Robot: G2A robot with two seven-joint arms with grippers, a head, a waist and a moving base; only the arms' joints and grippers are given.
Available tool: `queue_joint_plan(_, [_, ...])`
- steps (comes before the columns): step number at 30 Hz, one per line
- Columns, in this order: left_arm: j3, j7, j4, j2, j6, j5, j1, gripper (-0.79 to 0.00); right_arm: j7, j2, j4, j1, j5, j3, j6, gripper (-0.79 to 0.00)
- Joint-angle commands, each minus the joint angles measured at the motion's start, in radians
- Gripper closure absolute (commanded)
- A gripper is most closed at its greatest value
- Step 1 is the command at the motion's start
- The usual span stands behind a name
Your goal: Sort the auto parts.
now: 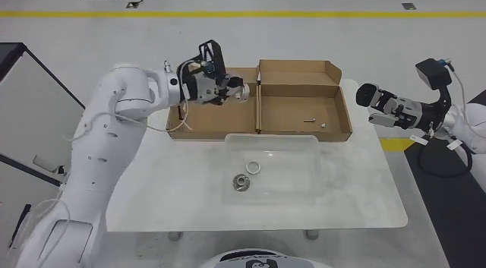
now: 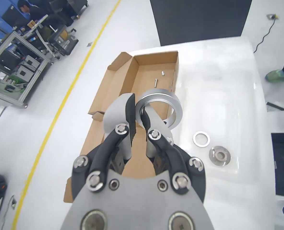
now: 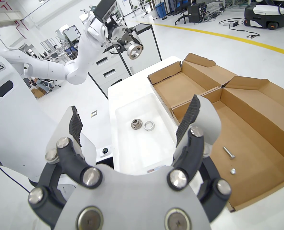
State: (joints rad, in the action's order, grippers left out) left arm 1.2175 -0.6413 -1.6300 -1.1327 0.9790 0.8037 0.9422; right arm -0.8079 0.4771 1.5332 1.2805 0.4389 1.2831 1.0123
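Item 1: large metal ring [image 2: 161, 94], smooth, silver, thick-walled. The left hand [image 2: 138, 106] holds it above the left cardboard box [image 1: 220, 120]. The left wrist view adds the grip: one ribbed black finger inside the bore, the other against the outer wall.

Item 2: right hand [image 3: 134, 105], fingers spread wide, holding nothing. In the top view it sits off the right edge of the white counter [image 1: 364, 184].

Item 3: clear plastic tray [image 1: 269, 140] in front of both boxes. It holds a dull grey flanged hub [image 3: 136, 123] and, just beside it, a small bright ring [image 3: 148, 125].

Item 4: right cardboard box [image 3: 247, 125], with a steel bolt [image 3: 228, 153] and a small round nut [image 3: 233, 171] lying near each other on its floor
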Motion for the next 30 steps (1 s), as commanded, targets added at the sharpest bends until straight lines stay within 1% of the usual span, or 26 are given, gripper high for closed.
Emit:
queue_joint_plan(1, [0.033, 0.048, 0.005, 0.008, 0.03, -0.071, 0.029, 0.0, 0.0, 0.0, 0.0, 0.0, 0.0, 0.0, 0.0, -0.785])
queue_joint_plan(5, [0.088, 0.115, -0.031, 0.027, 0.033, -0.193, 0.089, 0.0, 0.0, 0.0, 0.0, 0.0, 0.0, 0.0, 0.0, -0.785])
queue_joint_plan(9, [0.134, 0.139, -0.048, 0.049, 0.033, -0.303, 0.135, 0.0, 0.0, 0.0, 0.0, 0.0, 0.0, 0.0, 0.0, -0.785])
queue_joint_plan(18, [0.222, 0.272, -0.165, 0.094, 0.033, -0.517, 0.27, 0.0, 0.0, 0.0, 0.0, 0.0, 0.0, 0.0, 0.0, -0.785])
queue_joint_plan(23, [0.249, 0.339, -0.25, 0.112, 0.033, -0.626, 0.34, 0.0, 0.0, 0.0, 0.0, 0.0, 0.0, 0.0, 0.0, -0.785])
queue_joint_plan(25, [0.259, 0.339, -0.281, 0.12, 0.033, -0.646, 0.358, 0.0, 0.0, 0.0, 0.0, 0.0, 0.0, 0.0, 0.0, -0.785])
queue_joint_plan(30, [0.259, 0.339, -0.281, 0.12, 0.033, -0.646, 0.358, 0.0, 0.0, 0.0, 0.0, 0.0, 0.0, 0.0, 0.0, -0.785])
